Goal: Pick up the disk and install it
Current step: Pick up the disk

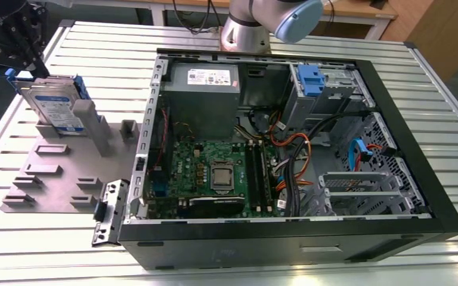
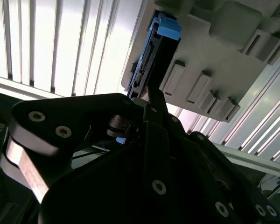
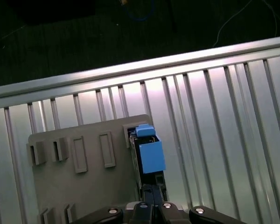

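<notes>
Our black gripper (image 3: 152, 196) sits right at the upper end of the disk (image 1: 54, 110), a flat silver-metal hard drive in a blue plastic carrier. The disk stands upright just below the gripper in a slot of the grey plastic fixture plate (image 1: 50, 179). We cannot tell whether the gripper pinches it. We judge the lift not yet made. The open black computer case (image 1: 293, 241) lies well apart, so installation remains.
</notes>
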